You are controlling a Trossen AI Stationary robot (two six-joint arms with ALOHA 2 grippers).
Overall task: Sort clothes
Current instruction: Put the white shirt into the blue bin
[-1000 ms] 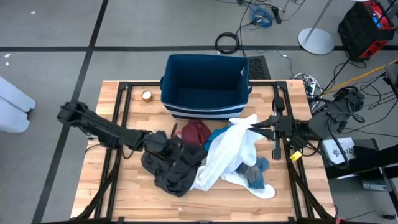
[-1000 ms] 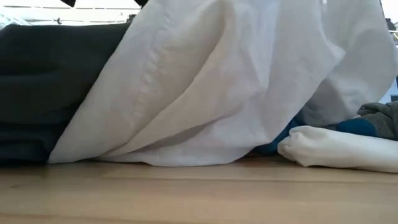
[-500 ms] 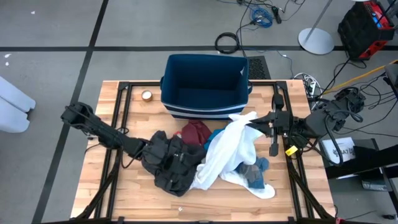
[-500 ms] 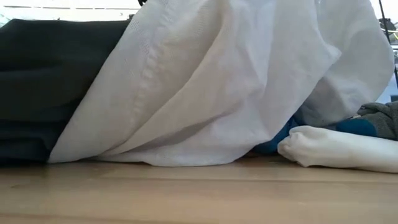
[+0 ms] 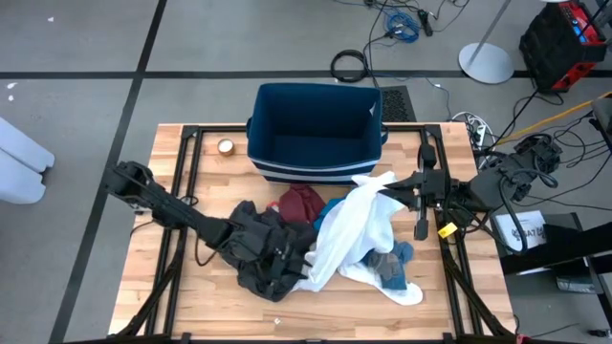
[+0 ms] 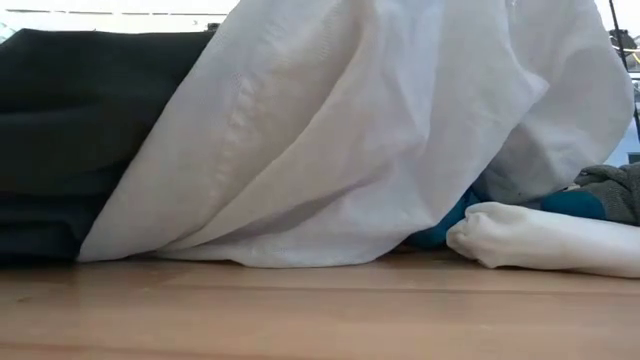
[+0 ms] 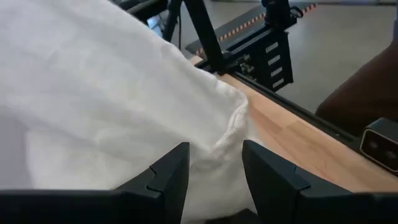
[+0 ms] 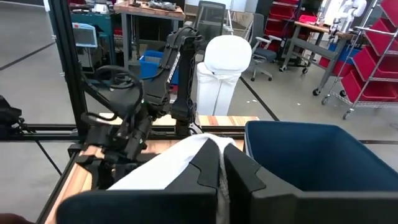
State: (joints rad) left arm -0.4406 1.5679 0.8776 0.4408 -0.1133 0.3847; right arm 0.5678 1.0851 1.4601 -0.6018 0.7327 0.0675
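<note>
one wooden table point(image 5: 172, 306) carries everything, with black frame rails running across its top. one dark blue bin point(image 5: 316, 134) with white stripes stands at the middle of the far edge, and nothing shows inside it.

the clothes lie in one heap at the centre of the table, just in front of the bin. the biggest piece is one white garment point(image 5: 349, 239): its upper corner is lifted toward the bin's right front corner, and the rest drapes down across the heap toward the near edge. in the low view it hangs like a curtain over most of the frame. next comes one dark grey garment point(image 5: 263, 253), bunched on the left side of the heap. one maroon piece point(image 5: 301, 203) lies between the grey garment and the bin. one bright blue piece point(image 5: 333, 207) shows just right of the maroon one, half under the white cloth. small blue-grey pieces point(image 5: 394, 263) sit at the heap's right near side; i cannot count them.

two arms are at work. the right gripper point(image 5: 382, 192) is clenched on the lifted corner of the white garment. the left gripper point(image 7: 212, 168), low over the heap's left side, has its fingers spread, and a fold of the white garment lies between them in its wrist view.

one small roll of tape point(image 5: 226, 146) rests left of the bin, near the far left corner.
</note>
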